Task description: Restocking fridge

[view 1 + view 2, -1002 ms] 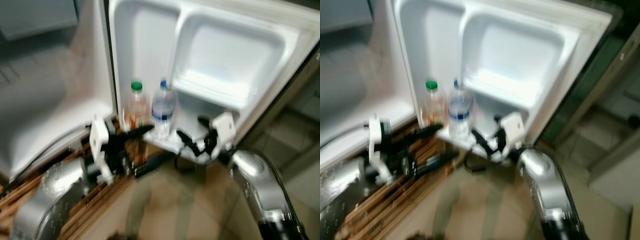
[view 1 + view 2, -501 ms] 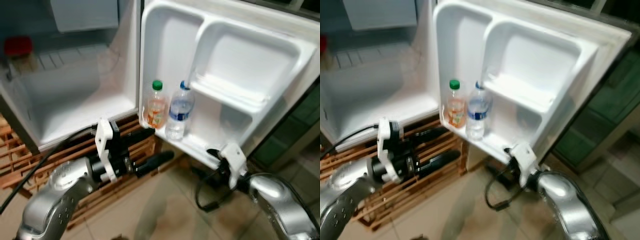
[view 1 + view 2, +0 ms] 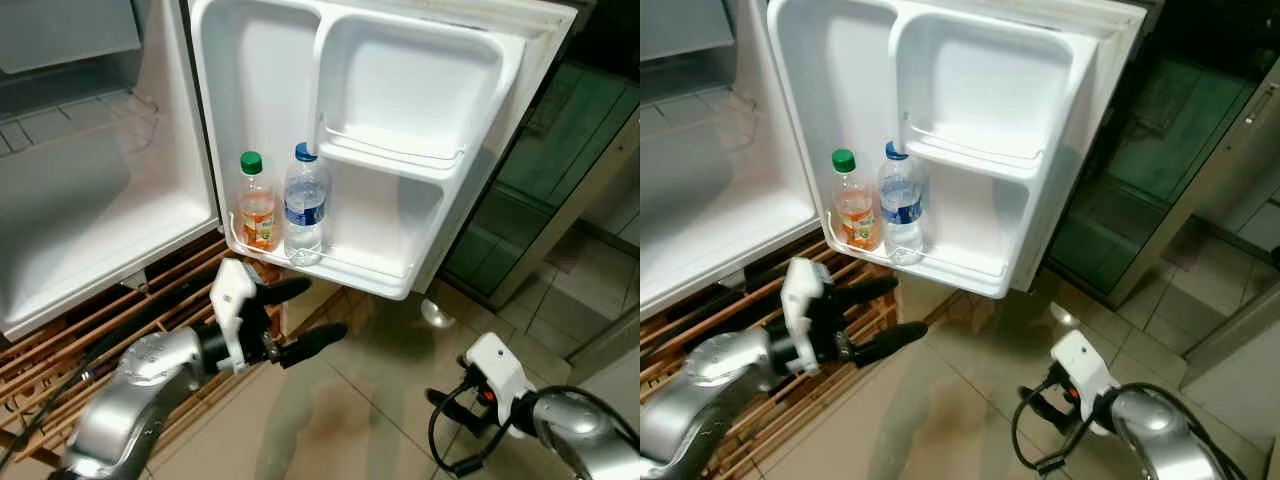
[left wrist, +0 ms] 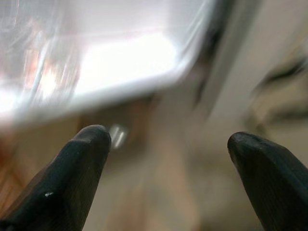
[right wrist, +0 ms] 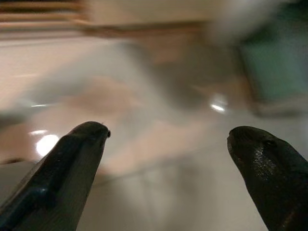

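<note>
The fridge door stands open with white shelves. In its lowest shelf stand an orange drink bottle with a green cap and a water bottle with a blue cap, side by side and upright. My left gripper is open and holds nothing, just below and in front of that shelf; in the left wrist view the left gripper looks at the blurred shelf edge. My right gripper is open and holds nothing, low over the floor tiles; its white wrist mount sits at the lower right.
The fridge's white interior is open to the left. The fridge rests on a wooden slatted pallet. A dark green glass panel stands behind the door on the right. Beige floor tiles spread in front.
The camera has shifted. My right gripper has dropped from the door's lowest shelf down toward the floor at the right. The left gripper stays open below the shelf.
</note>
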Controlling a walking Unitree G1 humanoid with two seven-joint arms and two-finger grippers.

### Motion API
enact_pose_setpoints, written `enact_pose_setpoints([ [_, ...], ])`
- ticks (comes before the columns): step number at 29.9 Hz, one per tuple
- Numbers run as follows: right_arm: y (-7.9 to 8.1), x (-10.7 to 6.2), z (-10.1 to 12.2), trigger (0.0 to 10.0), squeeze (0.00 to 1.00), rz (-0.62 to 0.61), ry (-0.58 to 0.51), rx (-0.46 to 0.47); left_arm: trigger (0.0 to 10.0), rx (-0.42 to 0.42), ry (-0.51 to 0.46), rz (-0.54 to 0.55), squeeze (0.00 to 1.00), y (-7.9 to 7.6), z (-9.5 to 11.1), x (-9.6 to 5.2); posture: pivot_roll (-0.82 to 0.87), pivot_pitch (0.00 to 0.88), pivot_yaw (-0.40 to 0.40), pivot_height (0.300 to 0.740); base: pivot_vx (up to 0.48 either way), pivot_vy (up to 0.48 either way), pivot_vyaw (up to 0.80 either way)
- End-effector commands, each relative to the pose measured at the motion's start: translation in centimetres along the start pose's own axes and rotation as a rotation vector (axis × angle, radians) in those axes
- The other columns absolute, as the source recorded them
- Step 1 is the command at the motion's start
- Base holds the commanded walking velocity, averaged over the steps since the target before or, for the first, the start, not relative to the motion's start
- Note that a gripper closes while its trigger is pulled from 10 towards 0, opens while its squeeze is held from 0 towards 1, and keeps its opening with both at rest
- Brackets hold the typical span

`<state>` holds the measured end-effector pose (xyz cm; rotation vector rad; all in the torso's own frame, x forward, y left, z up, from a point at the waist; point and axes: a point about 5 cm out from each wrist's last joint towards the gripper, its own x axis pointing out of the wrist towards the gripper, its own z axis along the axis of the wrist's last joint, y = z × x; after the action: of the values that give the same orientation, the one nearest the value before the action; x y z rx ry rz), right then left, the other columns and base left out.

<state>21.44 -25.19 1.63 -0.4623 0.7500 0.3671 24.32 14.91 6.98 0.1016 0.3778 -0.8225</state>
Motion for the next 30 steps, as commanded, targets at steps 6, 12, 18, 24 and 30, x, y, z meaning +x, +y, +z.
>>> enact_pose_setpoints([
  [6,-9.1,-0.9,3.7,10.0,0.00,-0.567,-0.026,-0.046,10.0,0.076,0.348,0.208,0.00,1.8,-5.8,0.1,-0.10,0.000,-0.037,0.740,0.000,0.000,0.00],
  [12,-11.1,-0.6,8.0,10.0,0.00,-0.710,-0.181,-0.074,10.0,0.150,0.487,0.203,0.00,1.6,-8.5,0.0,-0.09,0.000,-0.034,0.740,0.000,0.000,0.00],
  [18,-11.4,0.5,12.6,10.0,0.00,-0.683,-0.303,-0.083,10.0,0.172,0.447,0.258,0.00,1.7,-8.8,0.9,-0.09,0.000,-0.032,0.740,0.000,0.000,0.00],
  [24,-9.4,2.1,17.6,10.0,0.00,-0.486,-0.489,0.038,10.0,0.095,0.210,0.324,0.00,2.2,-6.1,2.2,-0.08,0.000,-0.026,0.740,0.000,-0.429,0.00],
  [30,-7.2,2.8,20.1,10.0,0.00,-0.316,-0.592,0.065,10.0,0.116,0.150,0.266,0.00,1.8,-5.4,2.8,-0.07,0.000,-0.028,0.740,0.000,-0.475,0.00],
])
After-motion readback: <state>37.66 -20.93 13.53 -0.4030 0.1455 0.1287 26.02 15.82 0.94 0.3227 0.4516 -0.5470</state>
